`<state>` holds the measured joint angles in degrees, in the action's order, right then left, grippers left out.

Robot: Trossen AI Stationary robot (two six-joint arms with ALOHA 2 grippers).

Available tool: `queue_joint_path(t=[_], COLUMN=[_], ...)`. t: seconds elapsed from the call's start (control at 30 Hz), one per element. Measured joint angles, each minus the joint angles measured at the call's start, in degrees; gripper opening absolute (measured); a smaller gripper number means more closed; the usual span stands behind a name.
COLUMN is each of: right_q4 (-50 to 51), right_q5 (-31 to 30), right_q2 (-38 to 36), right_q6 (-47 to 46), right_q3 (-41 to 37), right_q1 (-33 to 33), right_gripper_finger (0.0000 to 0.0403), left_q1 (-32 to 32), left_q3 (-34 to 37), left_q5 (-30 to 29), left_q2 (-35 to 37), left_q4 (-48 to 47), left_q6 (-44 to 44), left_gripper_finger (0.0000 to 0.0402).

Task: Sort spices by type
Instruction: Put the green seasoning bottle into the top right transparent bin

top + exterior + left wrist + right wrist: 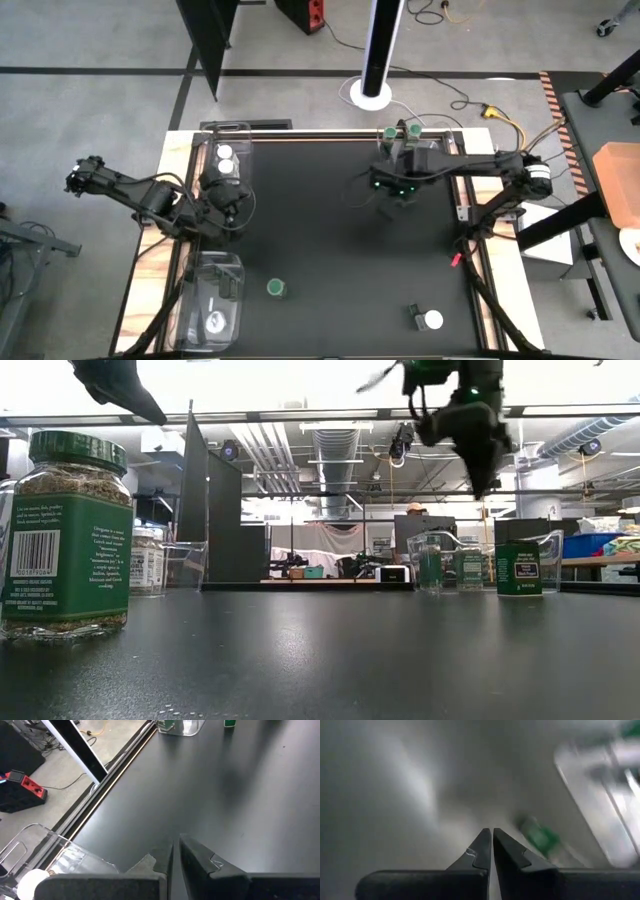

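spices outstanding, as we count them: one green-lidded jar [276,288] upright on the open desk [330,230], one green jar in front of the rear right tray, one white-lidded jar [428,320] upright near the right front edge; two white lids sit in the left rear tray [229,152], green lids by the rear right. left pincer [232,205] and right pincer [398,187] both closed, holding nothing. risk, in our judgement: a shut pincer descending would topple an upright jar.

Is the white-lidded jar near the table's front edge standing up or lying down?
Standing up. From above, the white-lidded jar shows its round lid as a full circle facing up, with its dark body seen beside it by the camera's slant.
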<state>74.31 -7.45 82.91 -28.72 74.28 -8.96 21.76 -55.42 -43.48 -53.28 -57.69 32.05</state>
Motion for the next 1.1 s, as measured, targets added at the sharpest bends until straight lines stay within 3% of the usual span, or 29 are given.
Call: queue_joint_path(t=[0.23,0.53,0.77,0.93,1.1], right_q4=[-19.7,-56.4,-81.3,-89.7,-89.9], right_q5=[0.4,-1.5,-4.6,-4.6,-4.6], right_q2=[0.0,4.8,13.5,19.4,22.8], right_q6=[7.3,24.4,32.4,32.8,29.0], right_q3=[0.1,0.2,0.2,0.2,1.9], right_q1=[10.5,26.9,29.7,29.6,29.6], right_gripper_finger=[0.0009,0.0009,0.0018,0.0058,0.0137], left_q1=[0.0,0.0,0.0,0.0,0.0], left_q3=[0.0,0.0,0.0,0.0,0.0], left_q5=[0.1,-2.4,-2.4,-2.4,-2.4], left_q2=[0.0,0.0,-0.6,-1.6,-2.1], left_q4=[0.2,1.7,1.7,1.7,1.7], left_q6=[0.0,0.0,0.0,0.0,-1.2], left_gripper_finger=[0.0016,0.0016,0.0016,0.0016,0.0016])
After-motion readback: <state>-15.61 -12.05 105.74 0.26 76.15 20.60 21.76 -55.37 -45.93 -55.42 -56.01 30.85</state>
